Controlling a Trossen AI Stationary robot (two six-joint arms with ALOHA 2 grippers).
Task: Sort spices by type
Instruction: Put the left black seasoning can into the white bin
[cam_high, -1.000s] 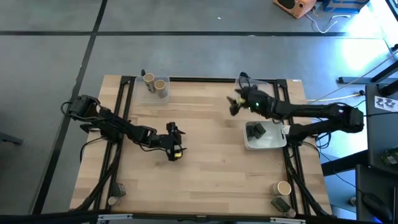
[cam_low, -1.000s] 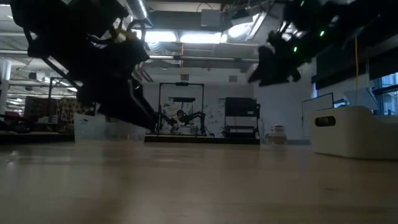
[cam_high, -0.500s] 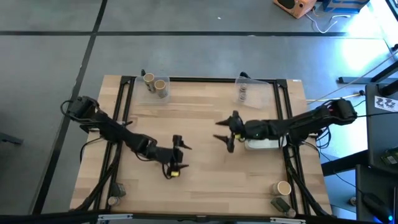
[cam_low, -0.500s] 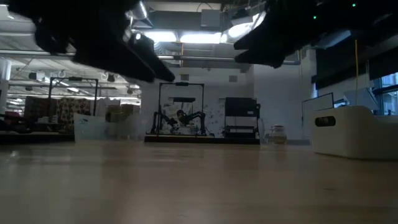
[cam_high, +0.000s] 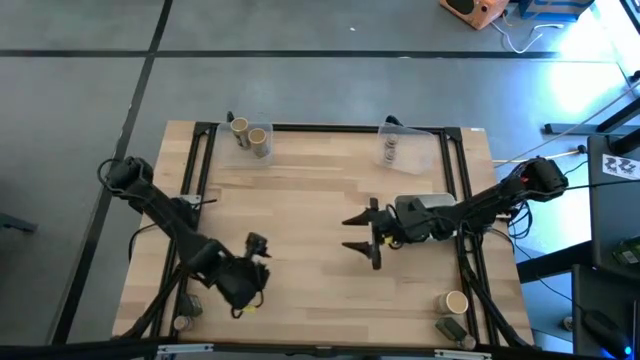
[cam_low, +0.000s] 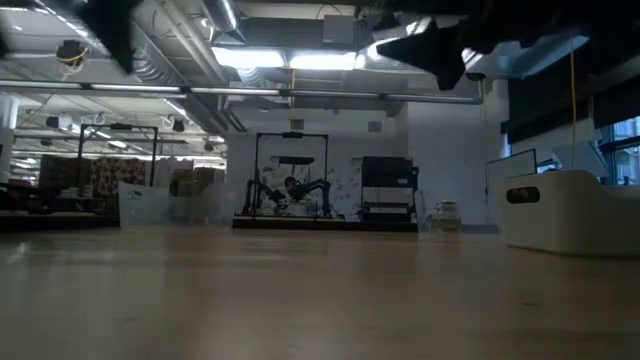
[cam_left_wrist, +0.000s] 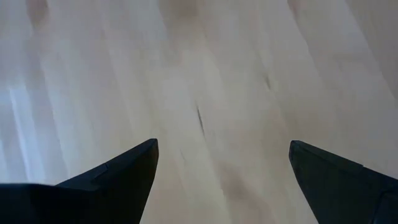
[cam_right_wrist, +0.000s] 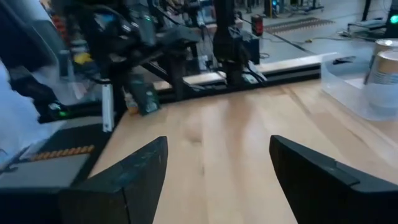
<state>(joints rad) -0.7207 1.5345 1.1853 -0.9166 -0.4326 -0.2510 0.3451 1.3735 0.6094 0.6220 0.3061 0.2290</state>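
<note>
Neither gripper holds anything. My right gripper (cam_high: 360, 234) hangs open over the bare middle of the table, just left of the white dish (cam_high: 436, 200), which its arm partly covers. My left gripper (cam_high: 250, 280) is open above bare wood near the near-left corner. Two tan cylinders (cam_high: 249, 133) stand in a clear tray at the far left; they also show in the right wrist view (cam_right_wrist: 380, 62). Grey-capped jars (cam_high: 391, 149) sit in a second clear tray at the far right. Another tan cylinder (cam_high: 456, 301) and a dark grey pack (cam_high: 451, 329) stand by the near-right corner.
Small grey items (cam_high: 186, 312) lie at the near-left corner. The white dish (cam_low: 570, 212) stands at the table's right side. Black frame rails run along the left, right and far edges. Bare wood lies between the two grippers.
My right gripper has swung from beside the far-right clear tray toward the near edge and the table's middle, stopping left of the white dish. My left arm has drawn back from the table's middle toward the near-left corner.
</note>
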